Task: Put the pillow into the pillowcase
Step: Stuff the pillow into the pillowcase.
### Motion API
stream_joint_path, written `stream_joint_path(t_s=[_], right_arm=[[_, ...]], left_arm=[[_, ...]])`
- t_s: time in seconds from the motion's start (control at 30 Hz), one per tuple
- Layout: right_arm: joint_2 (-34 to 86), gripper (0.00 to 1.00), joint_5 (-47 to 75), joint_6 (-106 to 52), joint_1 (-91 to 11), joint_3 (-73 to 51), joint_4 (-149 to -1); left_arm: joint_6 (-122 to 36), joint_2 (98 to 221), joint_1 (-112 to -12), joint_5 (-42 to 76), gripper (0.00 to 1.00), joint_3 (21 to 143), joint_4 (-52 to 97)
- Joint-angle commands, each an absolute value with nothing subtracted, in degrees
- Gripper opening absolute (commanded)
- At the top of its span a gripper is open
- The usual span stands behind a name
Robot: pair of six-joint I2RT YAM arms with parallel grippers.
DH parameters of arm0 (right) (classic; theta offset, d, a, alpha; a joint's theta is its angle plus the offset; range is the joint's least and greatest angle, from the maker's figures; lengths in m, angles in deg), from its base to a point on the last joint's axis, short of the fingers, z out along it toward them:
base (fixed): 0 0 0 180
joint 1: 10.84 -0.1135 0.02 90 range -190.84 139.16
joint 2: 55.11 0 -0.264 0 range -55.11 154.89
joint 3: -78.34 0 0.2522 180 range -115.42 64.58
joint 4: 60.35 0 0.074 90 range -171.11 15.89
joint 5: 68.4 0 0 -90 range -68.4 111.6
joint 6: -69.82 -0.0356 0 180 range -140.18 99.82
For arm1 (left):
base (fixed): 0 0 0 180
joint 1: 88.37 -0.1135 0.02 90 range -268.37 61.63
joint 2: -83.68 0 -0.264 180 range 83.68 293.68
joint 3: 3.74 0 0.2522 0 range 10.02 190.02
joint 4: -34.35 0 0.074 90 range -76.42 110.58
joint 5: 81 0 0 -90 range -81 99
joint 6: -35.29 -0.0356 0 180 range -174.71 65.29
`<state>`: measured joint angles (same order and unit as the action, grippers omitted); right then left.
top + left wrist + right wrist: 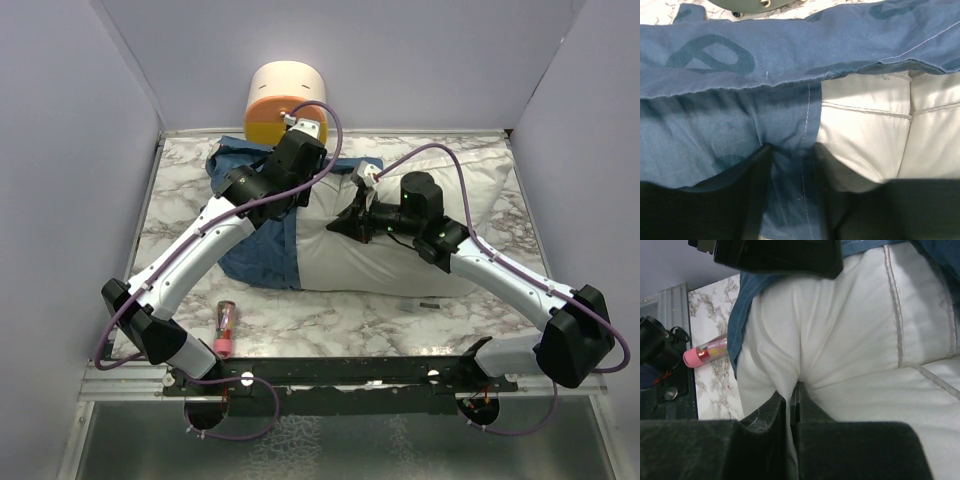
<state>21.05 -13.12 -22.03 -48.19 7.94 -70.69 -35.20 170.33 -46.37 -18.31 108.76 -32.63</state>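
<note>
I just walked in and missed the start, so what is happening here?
A white pillow is being put into a blue pillowcase. The right hand pinches the pillow's fabric. The left hand has pillowcase cloth between its fingers. Only one end of the pillow is covered; most of it lies bare.

The overhead view looks down on the table (330, 310); both wrist views hug the pillow (855, 330).

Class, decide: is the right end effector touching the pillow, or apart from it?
Touching. The right wrist view shows the right end effector pinching a fold of the white pillow between its fingers.
</note>
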Motion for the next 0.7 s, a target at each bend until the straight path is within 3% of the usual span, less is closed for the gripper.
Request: stream_joint_path(t_s=[0.0,0.07,0.17,0.4,0.53,0.67], right_arm=[[21.57,0.01,-13.28,-24.13,-49.34,10.08,-73.76],[21.64,0.01,-13.32,-24.13,-49.34,10.09,-73.76],[21.9,0.01,-13.36,-24.35,-49.34,10.0,-73.52],[24.57,0.01,-12.37,-31.93,-49.29,10.04,-66.17],[28.39,0.01,-15.2,-38.6,-49.34,8.68,-58.08],[28.15,0.02,-16.0,-39.42,-49.34,9.22,-56.23]], left_arm=[[-38.44,170.87,-46.59,-19.04,0.26,109.57,-32.55],[-38.09,170.83,-46.53,-17.27,0.11,110.6,-32.06],[-37.33,170.65,-46.53,-13.97,0.0,113.56,-31.42],[-32.33,168.22,-46.53,4.71,0.0,115.15,-22.62],[-22.72,165.78,-46.53,18.04,0.0,106.79,-9.76],[-18.43,161.4,-46.61,17.55,0.0,93.78,-3.28]])
